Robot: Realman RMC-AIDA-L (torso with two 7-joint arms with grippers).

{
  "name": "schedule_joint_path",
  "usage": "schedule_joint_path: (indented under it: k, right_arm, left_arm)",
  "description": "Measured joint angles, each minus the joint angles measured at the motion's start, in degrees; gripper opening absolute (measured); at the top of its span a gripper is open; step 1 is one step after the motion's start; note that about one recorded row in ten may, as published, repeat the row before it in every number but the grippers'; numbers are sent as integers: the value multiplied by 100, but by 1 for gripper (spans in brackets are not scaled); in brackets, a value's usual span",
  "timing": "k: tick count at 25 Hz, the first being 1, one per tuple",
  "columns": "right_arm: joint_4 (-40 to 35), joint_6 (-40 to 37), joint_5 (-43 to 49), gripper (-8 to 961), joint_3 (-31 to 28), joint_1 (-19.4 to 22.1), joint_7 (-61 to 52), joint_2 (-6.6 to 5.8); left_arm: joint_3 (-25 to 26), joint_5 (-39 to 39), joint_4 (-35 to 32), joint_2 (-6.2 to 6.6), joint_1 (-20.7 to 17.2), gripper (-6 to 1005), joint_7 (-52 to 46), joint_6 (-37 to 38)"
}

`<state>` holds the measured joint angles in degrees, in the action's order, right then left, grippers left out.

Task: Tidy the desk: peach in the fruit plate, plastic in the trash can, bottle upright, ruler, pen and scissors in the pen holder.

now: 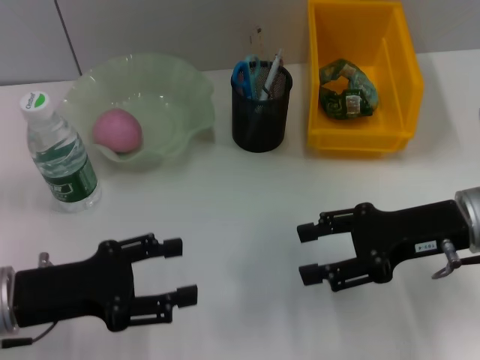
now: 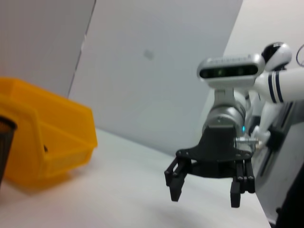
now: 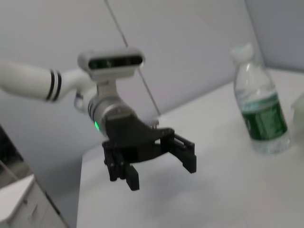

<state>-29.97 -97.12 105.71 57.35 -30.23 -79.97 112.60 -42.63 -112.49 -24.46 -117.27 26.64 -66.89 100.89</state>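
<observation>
While both arms hover low over the near part of the tabletop (image 1: 247,195), neither has anything in hand: the left gripper (image 1: 180,281) at the near left and the right gripper (image 1: 309,253) at the near right each have their fingers spread wide and empty, tips pointing toward each other across a bare gap. Everything the task names lies farther back. The bottle (image 1: 61,154) stands upright with its cap on at the far left, nearest the left gripper and just beyond it. Behind it, the peach (image 1: 117,130) rests inside the fruit plate (image 1: 191,90). At the far centre the pen holder (image 1: 260,112) holds the scissors (image 1: 244,75) and at least one pen (image 1: 273,71), long axes roughly vertical; I cannot make out the ruler. At the far right, beyond the right gripper, the crumpled plastic (image 1: 346,90) lies in the yellow trash can (image 1: 397,71). By my judgement little or nothing remains to fetch.
</observation>
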Motion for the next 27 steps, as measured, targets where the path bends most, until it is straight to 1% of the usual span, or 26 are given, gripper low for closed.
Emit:
schedule_joint_path:
  k: [4,12,27]
  right_arm:
    - [-34,24,96,753,3,30,117,53]
    - [-33,39,75,752,-4,59,255,107]
    - [-35,40,74,752,-75,61,261,137]
  left_arm:
    - [0,-124,3,-11,3,806,0,-20]
    - [0,-213,-11,32,32,806,-66,25]
    - [0,-239,-61,64,54,806,-79,67]
